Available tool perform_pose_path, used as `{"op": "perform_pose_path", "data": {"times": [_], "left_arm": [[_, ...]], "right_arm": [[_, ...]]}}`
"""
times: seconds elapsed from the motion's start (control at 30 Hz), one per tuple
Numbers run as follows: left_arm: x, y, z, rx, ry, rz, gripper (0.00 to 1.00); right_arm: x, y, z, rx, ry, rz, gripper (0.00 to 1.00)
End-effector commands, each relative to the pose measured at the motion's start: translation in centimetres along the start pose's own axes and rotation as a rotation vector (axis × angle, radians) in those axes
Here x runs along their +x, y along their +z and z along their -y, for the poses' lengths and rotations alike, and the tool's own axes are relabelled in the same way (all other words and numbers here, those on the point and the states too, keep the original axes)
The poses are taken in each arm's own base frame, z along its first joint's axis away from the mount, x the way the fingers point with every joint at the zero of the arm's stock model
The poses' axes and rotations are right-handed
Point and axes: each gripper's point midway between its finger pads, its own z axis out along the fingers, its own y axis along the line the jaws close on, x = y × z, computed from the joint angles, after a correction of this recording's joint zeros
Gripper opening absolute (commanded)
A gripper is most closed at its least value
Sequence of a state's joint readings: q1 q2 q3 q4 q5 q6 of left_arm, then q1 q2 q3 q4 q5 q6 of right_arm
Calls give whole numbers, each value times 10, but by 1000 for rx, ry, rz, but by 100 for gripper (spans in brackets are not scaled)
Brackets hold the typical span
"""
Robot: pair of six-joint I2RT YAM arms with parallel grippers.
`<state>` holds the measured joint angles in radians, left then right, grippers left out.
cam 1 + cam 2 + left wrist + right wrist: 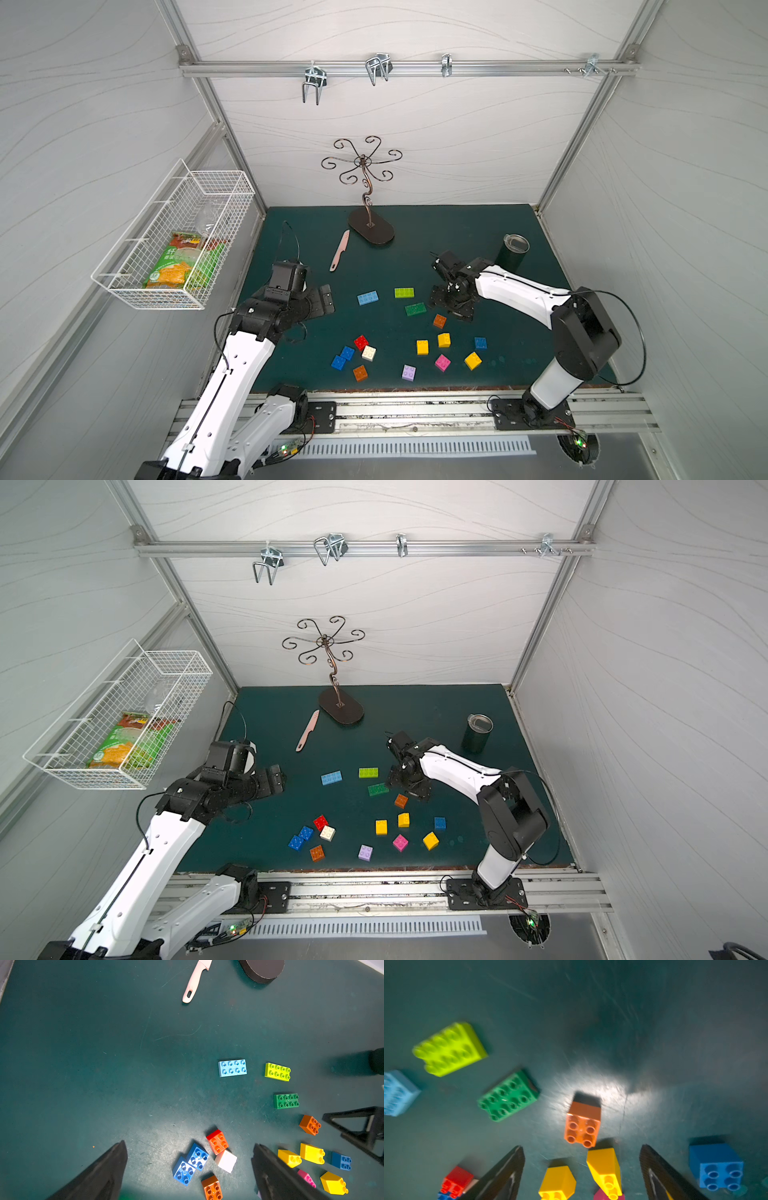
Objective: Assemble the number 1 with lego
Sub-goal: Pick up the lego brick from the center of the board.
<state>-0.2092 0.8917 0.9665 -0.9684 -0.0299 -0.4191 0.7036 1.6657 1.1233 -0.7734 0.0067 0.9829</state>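
1. Right gripper point(581, 1146): jaws seen wide apart, nothing gripped; held low over the green mat point(675, 1043), an orange brick point(582, 1126) just beyond it.
2. Left gripper point(189, 1143): spread fully, empty; a red brick point(217, 1141), a white brick point(225, 1160) and two blue bricks point(197, 1156) are clustered nearby.
3. Mid-mat, a light-blue brick point(232, 1068), a lime brick point(277, 1071) and a dark-green brick point(286, 1100), long and eight-studded, are laid flat, apart.

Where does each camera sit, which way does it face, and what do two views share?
Both top views: high over the near edge, facing down at table, left arm, right arm.
Left wrist: on its arm, facing down past left gripper at light-blue brick.
Right wrist: likewise, past right gripper at the orange brick.
Shared by wrists: dark-green brick.
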Motion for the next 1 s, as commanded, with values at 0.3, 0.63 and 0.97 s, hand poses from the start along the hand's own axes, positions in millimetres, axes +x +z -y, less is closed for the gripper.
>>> {"op": "perform_pose_path", "data": {"times": [0.3,0.63,0.97], "left_arm": [[-8,-3,10,32,34,44,99],[-7,-1,11,33,36,36,99],[-7,0,11,35,36,31,99]], "right_arm": [[9,13,2,-9,87,-11,75],[13,20,-5,40,25,-13,69],[16,29,-1,83,6,-26,58]]}}
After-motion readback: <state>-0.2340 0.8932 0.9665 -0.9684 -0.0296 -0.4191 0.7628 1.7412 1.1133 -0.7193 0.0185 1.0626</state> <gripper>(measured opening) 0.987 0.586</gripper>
